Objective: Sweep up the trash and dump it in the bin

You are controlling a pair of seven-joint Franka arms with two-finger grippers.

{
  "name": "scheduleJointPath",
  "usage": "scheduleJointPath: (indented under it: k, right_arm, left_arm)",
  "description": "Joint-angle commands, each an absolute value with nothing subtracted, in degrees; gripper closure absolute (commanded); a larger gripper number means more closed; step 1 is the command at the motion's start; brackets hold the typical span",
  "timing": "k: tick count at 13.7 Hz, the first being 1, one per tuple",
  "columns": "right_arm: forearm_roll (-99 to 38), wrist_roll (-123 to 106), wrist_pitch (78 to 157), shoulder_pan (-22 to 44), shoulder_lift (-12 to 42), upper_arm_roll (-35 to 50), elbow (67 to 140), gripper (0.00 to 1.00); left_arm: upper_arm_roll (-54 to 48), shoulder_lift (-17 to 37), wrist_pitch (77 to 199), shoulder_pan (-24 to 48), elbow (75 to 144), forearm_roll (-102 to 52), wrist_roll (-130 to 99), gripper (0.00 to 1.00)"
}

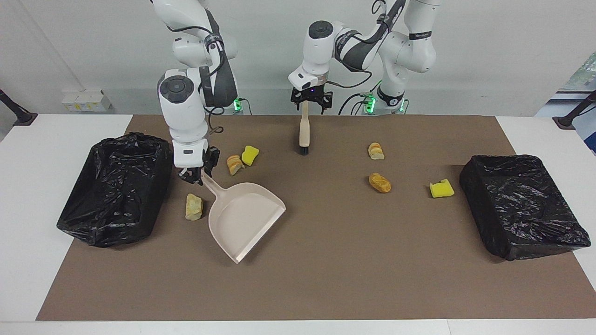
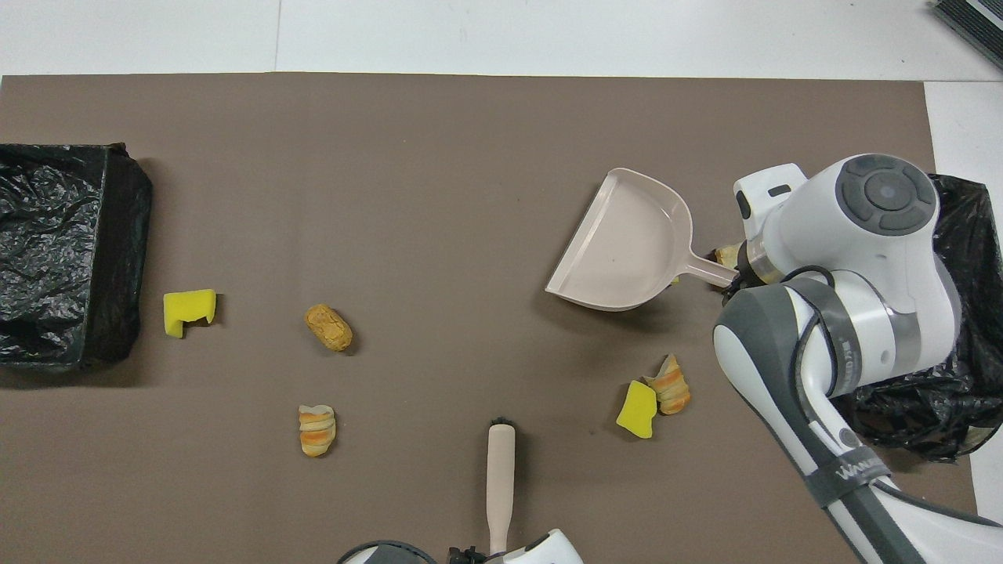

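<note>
My right gripper (image 1: 198, 176) is shut on the handle of the empty beige dustpan (image 1: 244, 218), held low over the mat beside the bin (image 1: 116, 186) at the right arm's end. My left gripper (image 1: 306, 106) is open at the top of the beige brush (image 1: 304, 132), upright with its bristles at the mat. Trash on the mat: a pale chunk (image 1: 193, 206) beside the dustpan handle, a yellow sponge (image 1: 250, 155) touching a bread chunk (image 1: 234, 164), two bread chunks (image 1: 376, 150) (image 1: 380, 182), and a yellow sponge (image 1: 441, 188) by the other bin. The pale chunk is mostly hidden overhead.
A second bin (image 1: 521, 204) lined with a black bag stands at the left arm's end of the brown mat (image 1: 326, 279). The dustpan (image 2: 627, 251) and brush (image 2: 500, 486) also show overhead, with open mat between them.
</note>
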State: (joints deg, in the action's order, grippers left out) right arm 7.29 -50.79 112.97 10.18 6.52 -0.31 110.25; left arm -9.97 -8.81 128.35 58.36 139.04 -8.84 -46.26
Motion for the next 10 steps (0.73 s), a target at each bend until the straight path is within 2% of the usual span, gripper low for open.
scheduleJointPath:
  k: [1, 3, 4, 6, 8, 9, 10]
  right_arm:
    - [8.8, -54.3, 112.8, 11.3, 3.7, 0.0, 113.5, 1.00]
    - [10.1, -56.2, 112.7, 11.7, 3.0, 0.1, 114.3, 1.00]
    - [10.3, -57.6, 112.5, 12.3, 2.9, 0.1, 114.3, 1.00]
    - [11.2, -57.8, 112.6, 14.2, 2.8, 0.1, 114.3, 1.00]
    - [13.9, -57.9, 112.5, 16.3, 2.6, 0.1, 114.1, 1.00]
    - [14.0, -57.9, 112.5, 16.3, 2.6, 0.1, 114.0, 1.00]
    - [14.0, -58.0, 112.4, 16.3, 2.8, 0.2, 113.6, 1.00]
  left_arm:
    - [-8.8, -9.2, 130.8, 61.0, 141.2, -9.6, -47.1, 0.00]
    - [-8.9, -8.2, 131.4, 61.8, 142.2, -9.7, -47.9, 0.00]
    - [-8.8, -7.1, 132.0, 62.2, 142.2, -9.7, -48.8, 0.05]
    - [-8.8, -6.7, 132.4, 62.2, 141.9, -9.7, -50.1, 0.52]
    - [-8.6, -6.9, 131.4, 61.6, 141.1, -9.6, -49.5, 0.87]
    - [-8.5, -6.9, 131.2, 61.5, 140.9, -9.2, -49.5, 1.00]
    - [-8.4, -7.0, 130.6, 61.4, 140.9, -8.4, -49.5, 1.00]
